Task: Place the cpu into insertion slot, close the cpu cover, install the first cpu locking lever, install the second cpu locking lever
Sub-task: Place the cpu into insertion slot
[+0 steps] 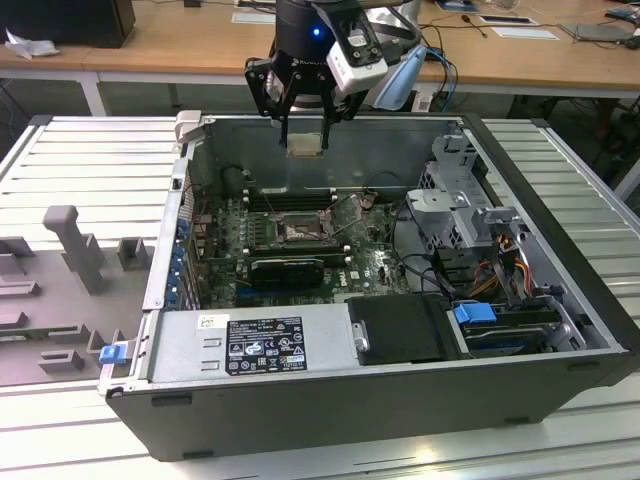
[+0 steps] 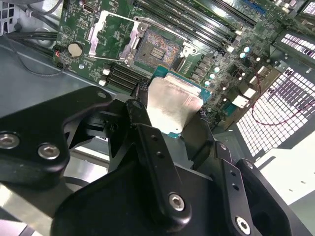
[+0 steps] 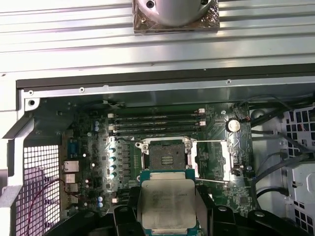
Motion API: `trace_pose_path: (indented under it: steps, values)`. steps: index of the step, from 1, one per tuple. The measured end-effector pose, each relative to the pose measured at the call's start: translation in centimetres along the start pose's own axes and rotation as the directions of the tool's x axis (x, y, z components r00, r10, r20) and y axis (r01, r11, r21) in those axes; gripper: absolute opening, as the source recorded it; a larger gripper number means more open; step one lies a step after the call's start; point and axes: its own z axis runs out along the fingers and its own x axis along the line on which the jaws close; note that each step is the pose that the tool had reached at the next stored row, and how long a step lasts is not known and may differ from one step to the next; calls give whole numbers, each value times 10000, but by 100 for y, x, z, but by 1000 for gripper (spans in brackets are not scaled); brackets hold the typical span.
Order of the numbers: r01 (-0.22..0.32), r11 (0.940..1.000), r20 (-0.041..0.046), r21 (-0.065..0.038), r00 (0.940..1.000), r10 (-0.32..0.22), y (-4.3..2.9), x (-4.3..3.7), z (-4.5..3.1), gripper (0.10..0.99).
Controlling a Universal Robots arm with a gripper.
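The cpu (image 1: 304,147) is gripped by the claw (image 1: 303,136) in the exterior view's upper centre, above the empty insertion slot (image 3: 167,158); the cpu cover (image 3: 212,158) is open, nothing seated.

The chip (image 3: 166,201) is silver-beige on top with a teal-green edge. The gripper (image 1: 303,138) is black. The socket (image 3: 167,158) is black inside a dark rim, and its cover plate (image 2: 129,45) is bare grey metal. The circuit board (image 3: 123,129) is green, dotted with pale blue-green capacitors (image 3: 112,158). The case (image 1: 400,400) is dark grey. The table (image 1: 90,160) is pale grey with ribbed stripes. A clip (image 1: 112,352) is bright blue, and a label (image 1: 265,357) is black with white print.
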Motion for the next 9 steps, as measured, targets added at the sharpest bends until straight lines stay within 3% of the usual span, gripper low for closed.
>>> trace_pose_path:
  steps: [9]
  values:
    - [-231, 9997, 21, -5, 9997, 231, 0, 0, 0, 529]
